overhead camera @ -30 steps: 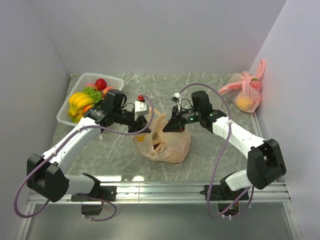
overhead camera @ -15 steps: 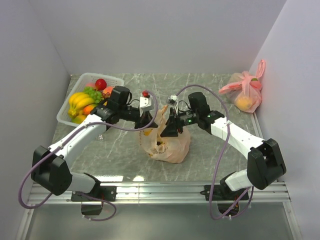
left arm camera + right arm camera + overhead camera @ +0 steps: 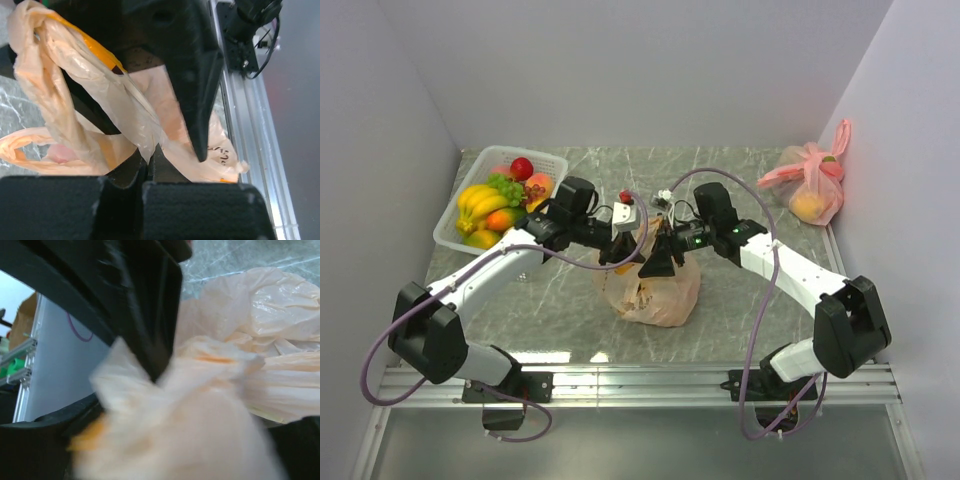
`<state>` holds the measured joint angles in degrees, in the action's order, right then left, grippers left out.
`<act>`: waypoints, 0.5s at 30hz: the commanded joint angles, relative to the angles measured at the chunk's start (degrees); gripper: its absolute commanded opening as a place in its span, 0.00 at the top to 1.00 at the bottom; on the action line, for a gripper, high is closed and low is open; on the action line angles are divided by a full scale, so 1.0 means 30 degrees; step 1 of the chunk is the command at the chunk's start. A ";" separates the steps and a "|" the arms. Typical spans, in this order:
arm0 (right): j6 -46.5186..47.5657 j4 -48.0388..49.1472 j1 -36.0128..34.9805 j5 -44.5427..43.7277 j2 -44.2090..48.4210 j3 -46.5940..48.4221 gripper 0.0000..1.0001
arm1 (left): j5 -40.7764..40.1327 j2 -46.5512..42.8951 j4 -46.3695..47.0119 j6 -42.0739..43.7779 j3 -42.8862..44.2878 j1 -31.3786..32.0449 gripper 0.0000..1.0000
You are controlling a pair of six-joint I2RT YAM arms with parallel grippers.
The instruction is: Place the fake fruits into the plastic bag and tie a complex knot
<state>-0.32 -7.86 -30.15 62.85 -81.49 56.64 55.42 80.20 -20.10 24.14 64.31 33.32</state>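
**Peach film pinched above the bag: tying under way, no knot yet**

Thin, crinkly peach-orange plastic bag (image 3: 655, 295) sits mid-way along the grey marbled table (image 3: 550, 320). It bulges low, with its mouth gathered upward between both arms. Something dark shows through the film, too small to name.

Left gripper (image 3: 148, 169): jaws fully closed, with a twisted handle strand (image 3: 107, 102) of the bag nipped between them. A free handle loop (image 3: 20, 145) hangs off to one side in the left wrist view.

Right gripper (image 3: 660, 262): just beside the left one, over the bag mouth. Its own wrist view is blurred. The jaws stand apart with bunched film between them and no firm pinch showing. Read as open.

Glossy fake fruits (image 3: 500, 195) (yellow bananas, green grapes, a red apple, orange pieces) are heaped in the clear plastic basket (image 3: 448, 238) at far left, well apart from the bag. Pink tied bag (image 3: 810, 185) at far right is not part of this job.

Progress, as judged: loading looks put aside. Whether it is complete I cannot tell, since a basketful sits outside the bag. Work is on the handles. The strands cross and twist, but no closed knot with ends sticking out shows in any view. Left to do: form the tie and cinch it, likely in more than one pass for a complex knot.
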 commanded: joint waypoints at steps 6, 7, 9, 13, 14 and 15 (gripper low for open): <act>0.1016 0.0006 -0.0262 0.0496 -0.0285 0.0983 0.25 | 0.0800 0.0012 -0.0159 0.0981 0.0417 0.0084 1.00; 0.0608 0.0331 -0.0291 0.0408 -0.0374 0.0983 0.25 | 0.1008 0.0042 0.0047 0.0599 0.0504 0.0084 1.00; 0.0632 0.0714 -0.0379 0.0261 -0.0578 0.1128 0.28 | 0.1301 0.0101 0.0457 -0.0161 0.0914 0.0055 0.99; 0.0751 0.0890 -0.0438 0.0261 -0.0755 0.1334 0.44 | 0.1536 0.0218 0.0168 -0.0430 0.1471 0.0026 0.99; 0.0808 0.0891 -0.0467 0.0232 -0.0842 0.1363 0.55 | 0.1508 0.0189 0.0253 -0.0662 0.1472 0.0026 0.99; 0.0954 0.0775 -0.0525 0.0203 -0.0843 0.1392 0.61 | 0.1508 0.0131 0.0225 -0.0722 0.1472 0.0026 0.99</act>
<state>2.07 -8.03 -30.81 63.22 -83.88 58.11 56.93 80.82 -20.84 23.88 66.02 33.30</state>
